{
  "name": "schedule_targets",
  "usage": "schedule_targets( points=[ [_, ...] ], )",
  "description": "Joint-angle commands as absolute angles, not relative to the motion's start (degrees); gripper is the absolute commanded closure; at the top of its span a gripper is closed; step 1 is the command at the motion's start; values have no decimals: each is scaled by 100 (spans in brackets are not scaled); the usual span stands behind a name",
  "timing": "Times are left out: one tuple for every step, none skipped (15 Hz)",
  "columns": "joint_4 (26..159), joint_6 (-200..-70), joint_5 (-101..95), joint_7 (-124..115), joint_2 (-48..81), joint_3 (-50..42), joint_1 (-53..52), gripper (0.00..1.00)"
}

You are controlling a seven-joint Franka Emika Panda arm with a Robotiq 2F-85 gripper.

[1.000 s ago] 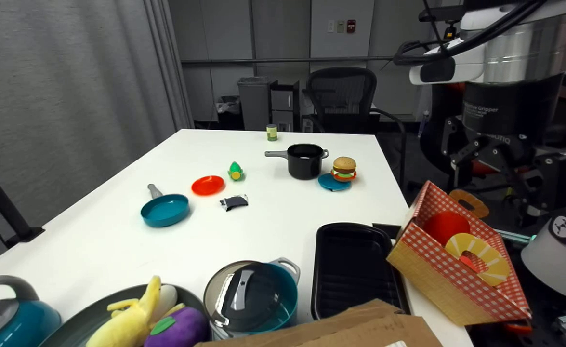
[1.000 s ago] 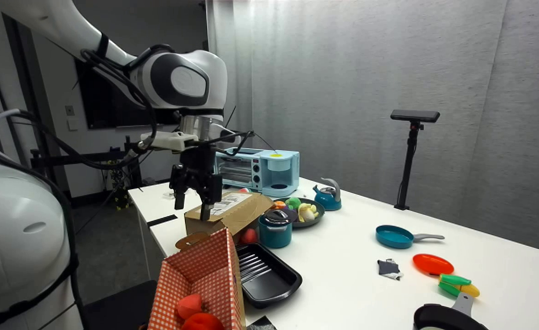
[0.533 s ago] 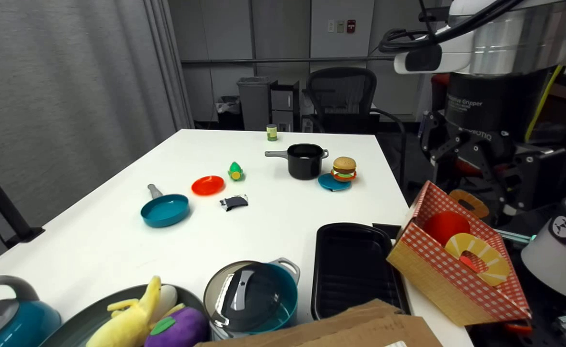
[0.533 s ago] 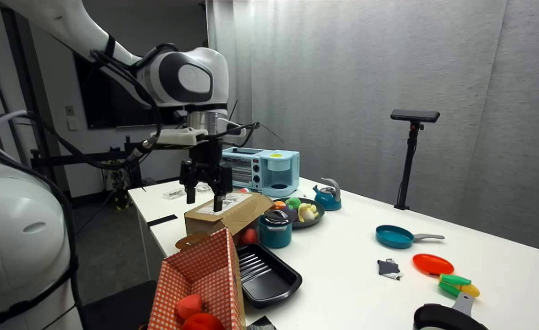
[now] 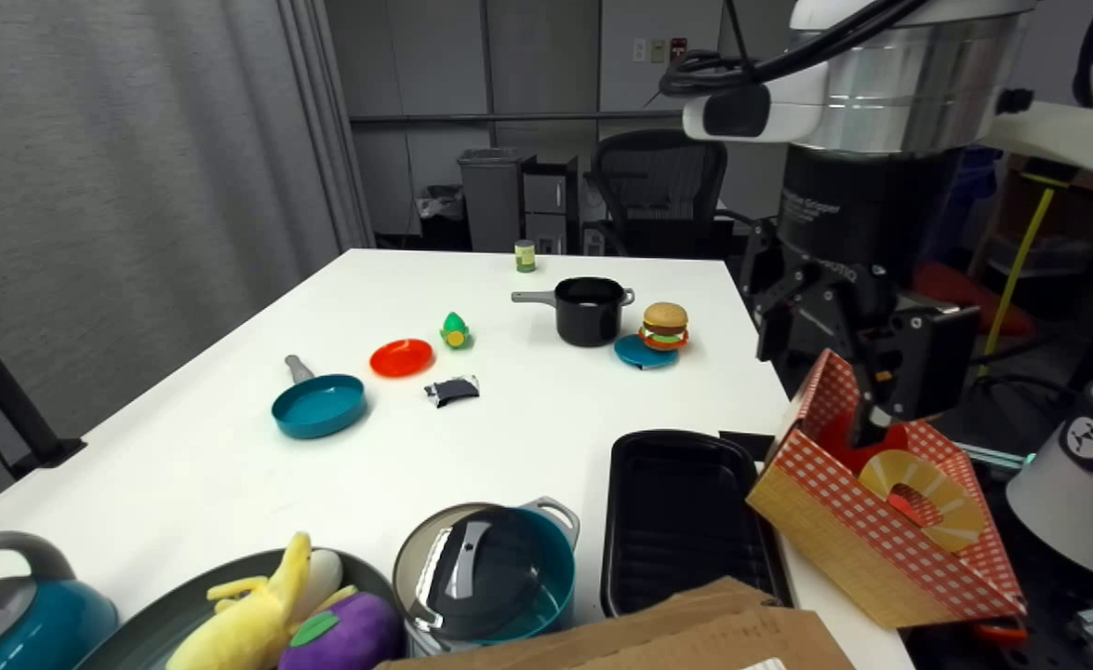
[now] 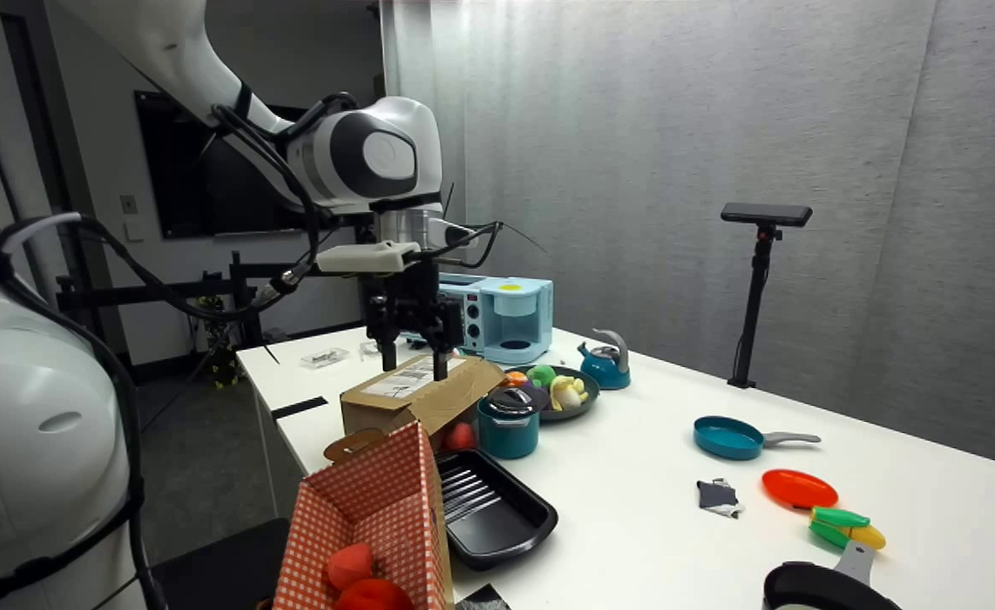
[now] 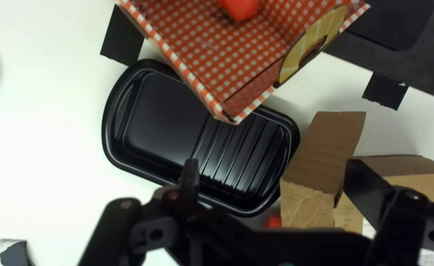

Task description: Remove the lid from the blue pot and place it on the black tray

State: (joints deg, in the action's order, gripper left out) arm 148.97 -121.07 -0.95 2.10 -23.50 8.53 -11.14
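The blue pot (image 5: 551,596) stands on the table in both exterior views (image 6: 509,436). The see-through lid (image 5: 495,577) rests on top of it; its handle also shows in an exterior view (image 6: 512,400). The black tray (image 5: 686,502) lies beside the pot in both exterior views (image 6: 505,518) and fills the middle of the wrist view (image 7: 165,118). My gripper (image 6: 415,368) is open and empty, high above the tray and box area, apart from the lid. In the wrist view its fingers (image 7: 272,164) are wide apart. The lid is out of the wrist view.
A checkered box (image 7: 217,55) leans over one edge of the tray. A cardboard box (image 6: 429,390) stands beside the pot and tray. A pan with toy food (image 6: 573,411) sits close behind the pot. A kettle (image 6: 605,370) and toaster oven (image 6: 505,318) stand farther off.
My gripper has moved over the table, leftward in one exterior view and rightward in the other, staying open. The pot, lid and tray have not moved.
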Motion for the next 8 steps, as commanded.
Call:
schedule_targets(
  points=[
    [14503,-12469,-342,223,-1756,895,-993,0],
    [14395,-12552,-418,234,-1594,906,-986,0],
    [14301,-12615,-473,253,-1457,907,-987,0],
    [14176,-12667,-542,273,-1293,910,-986,0],
    [14056,-12695,-607,289,-1146,911,-986,0],
    [13927,-12721,-678,315,-998,906,-986,0],
    [13796,-12738,-757,329,-854,903,-983,0],
    [13642,-12725,-808,330,-714,914,-999,0]
  ],
)
